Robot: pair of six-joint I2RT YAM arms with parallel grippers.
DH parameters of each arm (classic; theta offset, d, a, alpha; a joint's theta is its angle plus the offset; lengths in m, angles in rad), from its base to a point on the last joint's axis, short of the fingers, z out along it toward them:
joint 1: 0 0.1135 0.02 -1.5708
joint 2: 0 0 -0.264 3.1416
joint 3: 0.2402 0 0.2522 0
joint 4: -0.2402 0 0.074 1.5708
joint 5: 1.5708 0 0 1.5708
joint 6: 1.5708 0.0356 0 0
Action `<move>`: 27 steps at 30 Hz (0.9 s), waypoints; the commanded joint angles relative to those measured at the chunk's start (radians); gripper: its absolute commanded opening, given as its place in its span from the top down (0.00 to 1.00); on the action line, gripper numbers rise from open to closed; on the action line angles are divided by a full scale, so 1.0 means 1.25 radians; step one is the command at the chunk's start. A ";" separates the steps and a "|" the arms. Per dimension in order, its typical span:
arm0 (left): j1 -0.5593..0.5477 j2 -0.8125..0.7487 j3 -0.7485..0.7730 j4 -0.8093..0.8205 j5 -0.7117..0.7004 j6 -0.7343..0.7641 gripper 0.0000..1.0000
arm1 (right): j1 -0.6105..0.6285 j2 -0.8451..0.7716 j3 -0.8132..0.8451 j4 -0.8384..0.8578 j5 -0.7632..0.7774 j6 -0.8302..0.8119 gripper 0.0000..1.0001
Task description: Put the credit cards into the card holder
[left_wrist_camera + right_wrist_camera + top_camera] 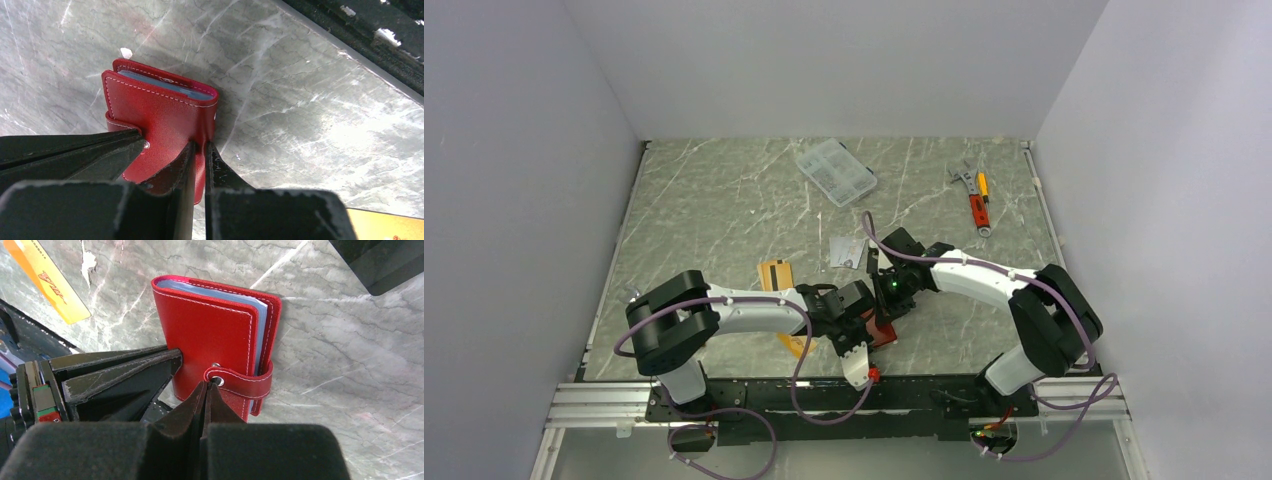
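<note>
Your holder [210, 330] sits closed between the two grippers, close to the table's near edge and about at its middle. Its tab [240, 382] wraps round the open edge with the snap lying on the red front cover. Light blue sleeves show along the top. From these views you cannot tell whether it rests on the table [724, 200] or hangs just above it.

Your left gripper [200, 147] is clamped on the holder: one red edge of the cover runs up between its two narrowly set fingers. Your right gripper [206, 390] is fully closed, finger against finger, and its tips sit right at the tab's snap.

The cards you can see all lie flat on the table, outside the holder. An orange card [774, 272] lies left of the grippers, beyond your left arm. A second orange card [795, 344] lies partly under that arm, near the holder. A silver card [849, 252] lies just behind your right gripper.

Further back, well apart from all this, a clear box [835, 171] sits near the table's far middle. A few hand tools [976, 195] lie at the far right.
</note>
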 commanded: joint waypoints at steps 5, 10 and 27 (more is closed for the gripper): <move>-0.007 0.073 -0.020 -0.064 0.038 -0.009 0.96 | -0.022 -0.002 -0.020 0.074 -0.034 0.006 1.00; -0.007 0.074 -0.021 -0.065 0.038 -0.009 0.96 | -0.023 -0.002 -0.021 0.087 -0.026 0.011 1.00; -0.008 0.078 -0.020 -0.068 0.040 -0.010 0.96 | -0.058 -0.035 -0.030 0.097 0.001 0.023 1.00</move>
